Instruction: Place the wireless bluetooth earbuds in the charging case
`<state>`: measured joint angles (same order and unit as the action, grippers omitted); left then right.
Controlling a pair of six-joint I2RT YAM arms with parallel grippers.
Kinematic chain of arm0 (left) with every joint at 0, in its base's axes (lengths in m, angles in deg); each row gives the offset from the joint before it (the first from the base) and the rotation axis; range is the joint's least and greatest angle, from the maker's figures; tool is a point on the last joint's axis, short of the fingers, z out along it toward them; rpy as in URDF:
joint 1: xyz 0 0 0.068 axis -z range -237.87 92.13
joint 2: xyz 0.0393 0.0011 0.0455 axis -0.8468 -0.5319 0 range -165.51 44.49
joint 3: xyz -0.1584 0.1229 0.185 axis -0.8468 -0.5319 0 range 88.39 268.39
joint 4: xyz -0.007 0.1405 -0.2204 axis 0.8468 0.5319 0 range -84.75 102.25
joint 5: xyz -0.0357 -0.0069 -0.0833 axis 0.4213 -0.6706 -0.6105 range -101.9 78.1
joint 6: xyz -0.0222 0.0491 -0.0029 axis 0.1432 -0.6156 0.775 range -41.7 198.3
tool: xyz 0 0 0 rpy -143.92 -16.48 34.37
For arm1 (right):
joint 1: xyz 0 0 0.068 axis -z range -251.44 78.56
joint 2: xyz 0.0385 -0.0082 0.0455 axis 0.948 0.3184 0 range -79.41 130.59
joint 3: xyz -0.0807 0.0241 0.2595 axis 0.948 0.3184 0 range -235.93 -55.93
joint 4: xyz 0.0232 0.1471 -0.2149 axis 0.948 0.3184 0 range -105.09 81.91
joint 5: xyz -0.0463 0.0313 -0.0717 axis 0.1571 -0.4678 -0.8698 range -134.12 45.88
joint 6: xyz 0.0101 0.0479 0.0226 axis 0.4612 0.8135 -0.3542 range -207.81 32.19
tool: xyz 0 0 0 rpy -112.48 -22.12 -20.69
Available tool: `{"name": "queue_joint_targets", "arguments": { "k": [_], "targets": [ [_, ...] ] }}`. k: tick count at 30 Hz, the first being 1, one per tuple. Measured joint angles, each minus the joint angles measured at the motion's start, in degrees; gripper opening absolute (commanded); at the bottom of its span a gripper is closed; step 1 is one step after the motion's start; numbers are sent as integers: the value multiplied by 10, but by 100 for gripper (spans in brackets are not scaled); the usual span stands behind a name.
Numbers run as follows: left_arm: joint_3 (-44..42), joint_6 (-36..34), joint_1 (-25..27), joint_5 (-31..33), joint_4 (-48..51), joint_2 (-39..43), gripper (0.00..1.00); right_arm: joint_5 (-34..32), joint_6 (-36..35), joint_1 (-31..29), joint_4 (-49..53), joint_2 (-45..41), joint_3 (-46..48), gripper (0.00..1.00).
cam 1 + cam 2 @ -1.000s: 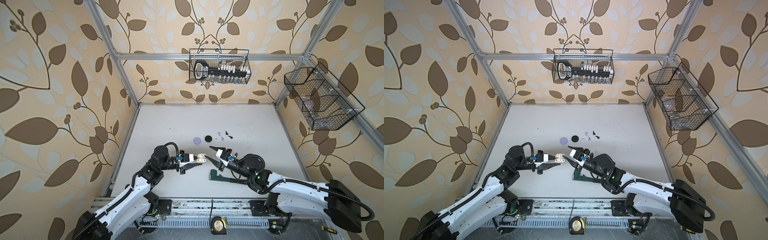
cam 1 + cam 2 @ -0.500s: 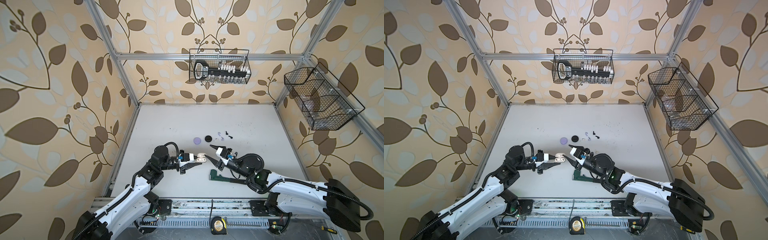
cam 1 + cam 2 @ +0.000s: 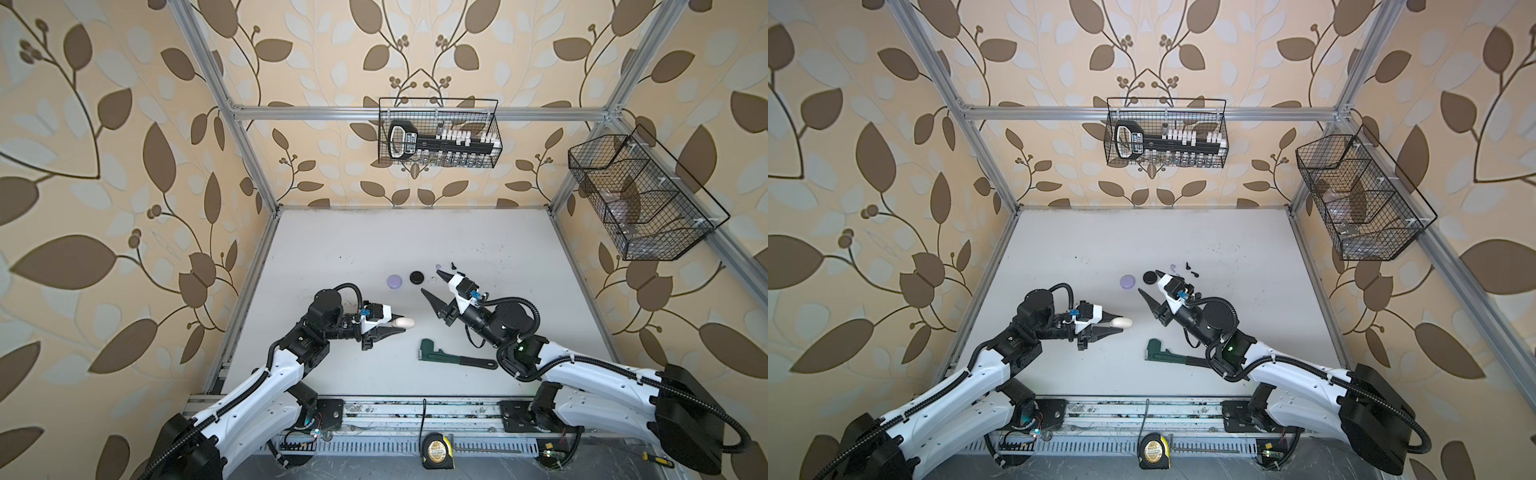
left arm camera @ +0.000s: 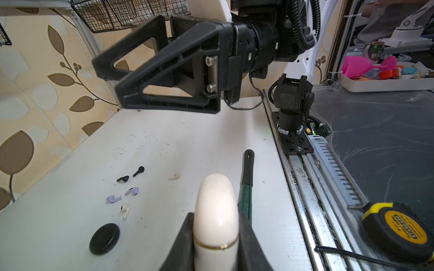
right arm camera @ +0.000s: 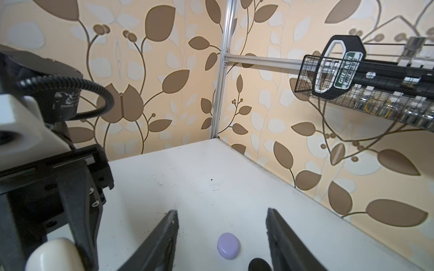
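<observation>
Left pincer (image 3: pixel 397 328) was clamped tight on a smooth cream-white oval charging case (image 4: pixel 216 206) with a thin gold band round it; whether anything sat inside could not be told. Further back on the white tabletop (image 3: pixel 374 241) lay a round lavender plastic case (image 3: pixel 394 281) and, just right of it, a round black plastic case (image 3: pixel 416 276), both shut. Six tiny stemmed earbuds (image 4: pixel 125 209) lay loose on the table near the black case, none in any case: two white, two lavender, two black. Right pincer (image 3: pixel 432 281) hung just beside them, jaws well apart, holding nothing. A dark green metal pipe wrench (image 3: pixel 440 353) lay nearer the front. The black wire basket on the back wall (image 3: pixel 436 100) held a long black rack with white tabs (image 3: pixel 440 145); its green-and-white label (image 5: pixel 347 68) read "GREENER". The black wire basket on the right wall (image 3: pixel 648 245) was split into compartments; contents unclear.
</observation>
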<state>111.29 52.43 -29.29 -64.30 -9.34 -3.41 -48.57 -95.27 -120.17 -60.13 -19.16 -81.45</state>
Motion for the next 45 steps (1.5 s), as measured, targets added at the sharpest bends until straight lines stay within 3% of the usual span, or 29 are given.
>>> {"name": "queue_joint_targets", "arguments": {
  "k": [4, 10, 19, 25, 38, 45],
  "targets": [
    [4, 3, 0, -3, 0, -11, 0, 58, -10, 7, 21, -25, 0, 64],
    [12, 3, 0, -16, 0, -29, 0, 108, -64, -60, 87, -38, 0, 64],
    [17, 8, 0, -30, -2, -36, 0, 101, -101, -81, 124, -14, 0, 63],
    [18, 6, -6, -10, 26, -29, 0, 90, -118, -80, 124, 27, -15, 57],
    [18, 5, -10, 25, 25, -2, 0, 89, -99, -74, 113, 42, -28, 47],
    [18, 5, -10, 32, 14, -2, 0, 96, -84, -73, 110, 42, -28, 33]
  ]
}}
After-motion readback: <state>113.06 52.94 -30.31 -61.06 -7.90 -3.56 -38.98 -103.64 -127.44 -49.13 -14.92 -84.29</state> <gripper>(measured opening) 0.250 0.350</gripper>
